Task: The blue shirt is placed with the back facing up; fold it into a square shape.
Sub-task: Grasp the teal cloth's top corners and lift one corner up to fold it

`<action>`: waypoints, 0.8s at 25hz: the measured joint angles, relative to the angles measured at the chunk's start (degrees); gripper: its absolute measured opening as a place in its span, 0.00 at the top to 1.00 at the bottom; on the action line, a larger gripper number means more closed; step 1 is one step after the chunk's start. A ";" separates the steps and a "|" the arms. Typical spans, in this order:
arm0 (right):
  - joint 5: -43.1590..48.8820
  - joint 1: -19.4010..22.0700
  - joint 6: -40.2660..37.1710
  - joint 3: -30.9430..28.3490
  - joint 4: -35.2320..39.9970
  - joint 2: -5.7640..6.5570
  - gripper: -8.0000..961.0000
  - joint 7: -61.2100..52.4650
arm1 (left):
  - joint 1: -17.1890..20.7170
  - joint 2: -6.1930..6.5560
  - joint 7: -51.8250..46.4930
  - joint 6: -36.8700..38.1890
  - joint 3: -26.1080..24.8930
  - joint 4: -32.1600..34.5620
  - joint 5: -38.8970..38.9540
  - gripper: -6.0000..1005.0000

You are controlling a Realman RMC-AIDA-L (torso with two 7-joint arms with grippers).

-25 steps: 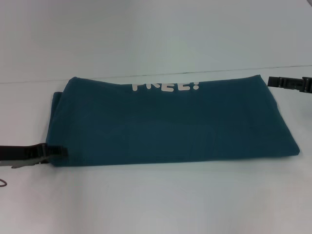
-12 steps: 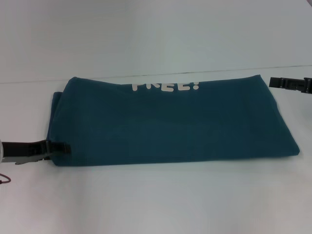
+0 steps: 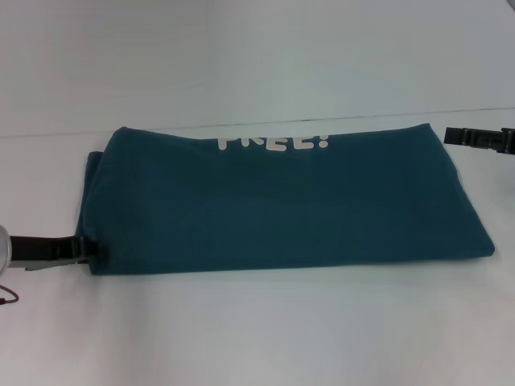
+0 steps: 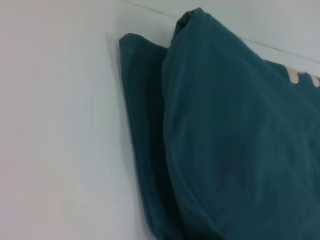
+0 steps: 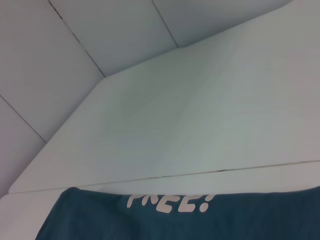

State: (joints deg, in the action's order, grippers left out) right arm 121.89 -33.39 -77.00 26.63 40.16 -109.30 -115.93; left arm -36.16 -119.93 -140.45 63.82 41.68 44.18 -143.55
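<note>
The blue shirt [image 3: 282,209] lies on the white table as a long folded band, with white lettering [image 3: 273,143] showing along its far edge. My left gripper [image 3: 95,249] sits at the shirt's near left corner, its tip touching the fabric edge. The left wrist view shows the far left corner of the blue shirt [image 4: 230,140] close up, with layered folds. My right gripper [image 3: 449,136] hovers just off the far right corner, apart from the cloth. In the right wrist view the blue shirt [image 5: 175,222] and its lettering [image 5: 170,204] fill the lower edge.
The white table [image 3: 257,338] stretches bare in front of the shirt. A thin seam [image 3: 241,121] runs across just behind the shirt, with more white surface beyond it. A thin red cable [image 3: 6,296] shows at the left edge.
My left gripper shifted along the shirt's near left corner, first rightward, then slightly back left. The right gripper barely moved. The shirt keeps its shape.
</note>
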 joint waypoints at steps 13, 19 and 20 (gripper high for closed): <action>-0.01 0.09 0.35 -0.05 0.00 -0.32 0.11 0.01 | 0.32 -0.05 -0.33 -0.94 -0.21 1.29 -0.49 0.93; -0.23 -0.02 0.57 0.00 -0.37 -1.18 0.11 0.61 | 3.68 -0.25 0.17 -0.06 -0.64 5.29 1.09 0.97; -0.22 -0.14 0.62 0.02 -0.44 -1.45 0.11 0.72 | 4.47 -0.27 0.50 0.14 -0.88 5.99 1.77 0.97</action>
State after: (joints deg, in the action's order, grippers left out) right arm 121.68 -33.53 -76.37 26.65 39.72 -110.75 -115.21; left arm -31.69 -120.21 -139.95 63.96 40.79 50.16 -141.78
